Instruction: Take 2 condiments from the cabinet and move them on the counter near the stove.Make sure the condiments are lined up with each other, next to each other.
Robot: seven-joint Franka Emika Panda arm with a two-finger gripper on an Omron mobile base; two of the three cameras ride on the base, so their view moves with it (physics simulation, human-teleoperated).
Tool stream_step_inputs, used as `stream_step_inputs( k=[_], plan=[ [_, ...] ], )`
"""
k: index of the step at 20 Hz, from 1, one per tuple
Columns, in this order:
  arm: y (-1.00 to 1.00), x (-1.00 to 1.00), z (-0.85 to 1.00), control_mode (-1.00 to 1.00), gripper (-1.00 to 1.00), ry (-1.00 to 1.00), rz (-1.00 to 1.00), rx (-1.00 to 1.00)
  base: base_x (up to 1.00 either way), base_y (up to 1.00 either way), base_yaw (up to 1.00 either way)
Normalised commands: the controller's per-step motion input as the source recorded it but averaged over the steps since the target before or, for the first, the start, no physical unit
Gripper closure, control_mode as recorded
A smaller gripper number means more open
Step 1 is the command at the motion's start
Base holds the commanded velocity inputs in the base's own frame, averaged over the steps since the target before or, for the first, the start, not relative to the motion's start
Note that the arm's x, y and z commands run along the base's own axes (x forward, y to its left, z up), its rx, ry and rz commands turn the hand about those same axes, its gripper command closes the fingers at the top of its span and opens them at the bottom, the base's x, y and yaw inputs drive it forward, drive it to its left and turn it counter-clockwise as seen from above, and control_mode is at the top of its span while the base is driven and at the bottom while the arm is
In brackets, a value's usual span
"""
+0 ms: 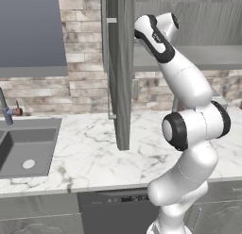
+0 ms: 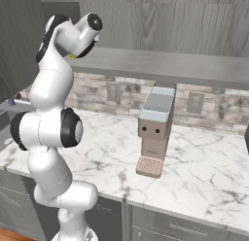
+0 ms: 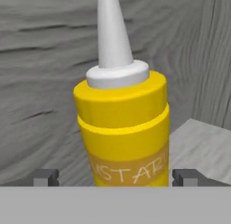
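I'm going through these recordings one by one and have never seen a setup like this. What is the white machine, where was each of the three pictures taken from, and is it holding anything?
The white machine is a robot arm on a driving base, in a computer-drawn kitchen. Two pictures come from cameras on the base, behind the arm to its left and right. The third comes from a camera on its hand, looking along the claw.

On the marble counter stands a coffee machine; the left picture also shows a sink. The arm reaches up into the wall cabinet, whose door hangs open.

The hand picture shows a yellow mustard bottle with a white nozzle, upright between the two dark fingertips. The claw is open around it, not yet gripping, so nothing is held.
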Motion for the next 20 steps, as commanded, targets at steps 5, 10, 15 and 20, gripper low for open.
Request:
stream_step_inputs(
  k=[5,10,15,20],
  plan=[
    [0.0,0.24,0.0,-1.0,-1.0,0.0,0.01,0.0,0.0,0.0,0.0],
    [0.0,0.17,0.0,-1.0,-1.0,0.0,0.01,0.0,0.0,0.0,0.0],
    [0.09,0.01,-0.05,-1.0,1.0,0.0,0.03,0.0,0.0,0.0,0.0],
    [0.02,0.0,-0.1,-1.0,1.0,0.0,0.03,0.0,0.0,0.0,0.0]
  ],
)
